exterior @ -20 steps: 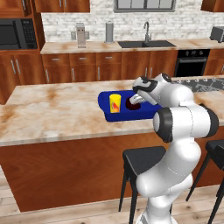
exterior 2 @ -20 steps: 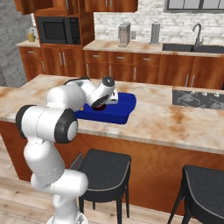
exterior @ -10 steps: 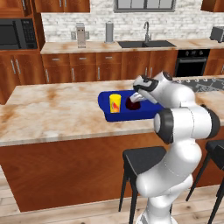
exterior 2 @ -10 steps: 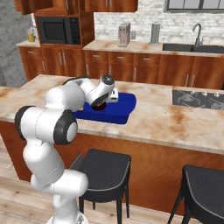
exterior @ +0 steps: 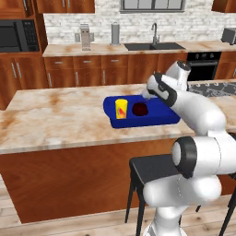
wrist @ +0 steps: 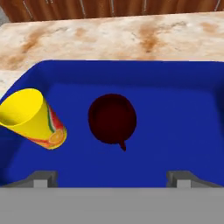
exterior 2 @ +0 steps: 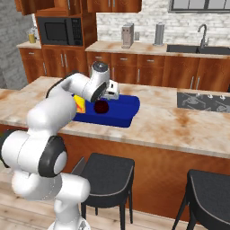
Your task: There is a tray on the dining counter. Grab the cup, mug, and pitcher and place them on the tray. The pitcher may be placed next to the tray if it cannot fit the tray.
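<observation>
I have the gripper (wrist: 112, 178) spread wide and holding nothing; both finger tips (wrist: 41, 178) sit far apart at the near edge of the hand view, clear of everything. In the left base view the gripper (exterior: 148, 94) hangs over the far side of the tray, above the mug.

Straight ahead of the fingers, between them and a bit beyond, the dark maroon mug (wrist: 112, 118) stands upright on the tray floor, small handle nub pointing back toward me. Not touching either finger.

Off to the left finger's side, the yellow cup (wrist: 31, 118) with the red-orange mark also sits on the tray, near the mug but apart from it. It looks tilted in the hand view; in the left base view the cup (exterior: 120, 109) stands upright, so I read that as camera angle.

Both vessels are inside the blue tray (wrist: 175, 113), whose raised rim wraps round them. The side of the tray floor by the right finger is bare.

Beyond the tray's far rim I see the marble top of the dining counter (wrist: 131, 35); from the base cameras the tray (exterior 2: 123, 112) rests flat on the dining counter (exterior 2: 179, 126).

I cannot pick out the pitcher with any confidence.
</observation>
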